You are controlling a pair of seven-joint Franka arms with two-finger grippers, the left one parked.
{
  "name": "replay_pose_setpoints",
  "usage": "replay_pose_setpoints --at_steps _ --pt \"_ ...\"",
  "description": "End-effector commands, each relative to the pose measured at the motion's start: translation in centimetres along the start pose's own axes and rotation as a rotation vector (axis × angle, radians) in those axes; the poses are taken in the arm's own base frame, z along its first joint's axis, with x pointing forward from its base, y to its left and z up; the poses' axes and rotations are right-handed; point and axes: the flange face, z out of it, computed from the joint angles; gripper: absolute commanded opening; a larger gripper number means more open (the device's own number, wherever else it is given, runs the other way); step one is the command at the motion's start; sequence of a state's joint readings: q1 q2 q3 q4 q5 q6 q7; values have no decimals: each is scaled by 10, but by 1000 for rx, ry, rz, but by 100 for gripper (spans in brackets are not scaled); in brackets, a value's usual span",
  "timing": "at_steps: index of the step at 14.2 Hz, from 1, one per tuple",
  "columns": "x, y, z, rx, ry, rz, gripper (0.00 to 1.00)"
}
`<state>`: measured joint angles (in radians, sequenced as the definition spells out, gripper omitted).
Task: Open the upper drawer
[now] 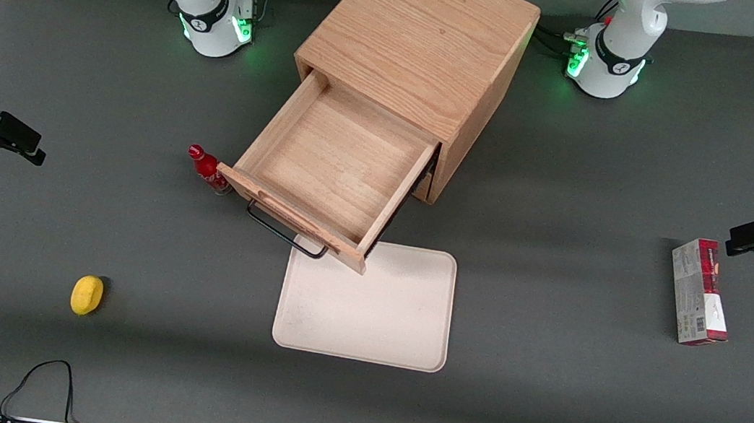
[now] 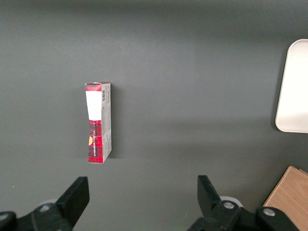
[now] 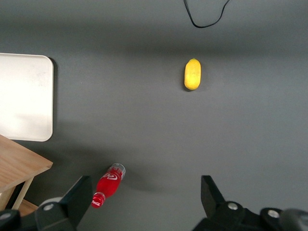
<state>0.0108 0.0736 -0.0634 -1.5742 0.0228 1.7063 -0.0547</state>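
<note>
We find the upper drawer (image 1: 336, 162) pulled well out of the cabinet (image 1: 422, 35) (handle (image 1: 283, 232) over the tray's (image 1: 371, 313) edge), while our gripper (image 1: 28, 147) hangs released, well apart toward the working arm's end.

A matte dark-grey tabletop (image 1: 538, 422) fills the scene under soft, even light with faint broad shadows, and a thin black cable (image 1: 45, 382) loops along its nearest edge.
</note>
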Motion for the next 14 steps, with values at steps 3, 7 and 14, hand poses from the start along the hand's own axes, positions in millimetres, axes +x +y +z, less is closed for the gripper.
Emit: replay_pose_setpoints --at_steps 3,7,14 --pt "-5 2 0 -19 -6 9 100" --pt "-8 3 -3 -26 -23 17 100" --pt "-11 3 -7 -25 -54 21 100"
